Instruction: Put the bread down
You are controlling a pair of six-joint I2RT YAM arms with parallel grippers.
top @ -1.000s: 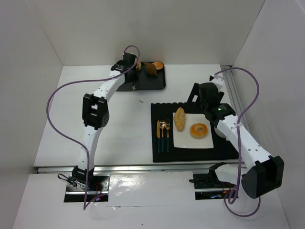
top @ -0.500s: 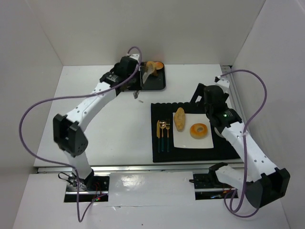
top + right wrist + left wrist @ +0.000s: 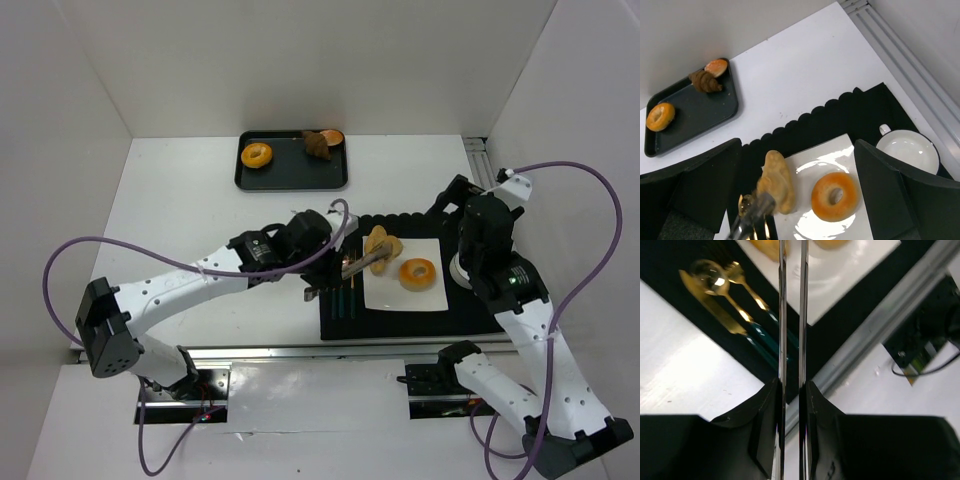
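Bread [image 3: 377,243], the long roll, lies on the white plate [image 3: 405,298] on the black mat [image 3: 420,320], just beside the ring-shaped bun [image 3: 417,272]. My left hand [image 3: 791,395] is pressed together on the tongs [image 3: 782,315]. Their blades run almost parallel with a thin gap, and their tips hold another piece of bread over the long roll. My right hand [image 3: 797,170] is spread wide and holds nothing.

The roll sits close to the plate's left edge. If I open the tongs too far to the left, I judge the held piece could drop onto the mat or the gold cutlery [image 3: 725,290]. A sideways push could knock the roll into the ring-shaped bun.

Half a second ago my left arm reached over the black tray [image 3: 290,178] at the far side, with the tongs by the croissant [image 3: 318,146]. Now it stretches across the mat to the plate. The roll lies as it did before, and my right arm has drawn up and away.
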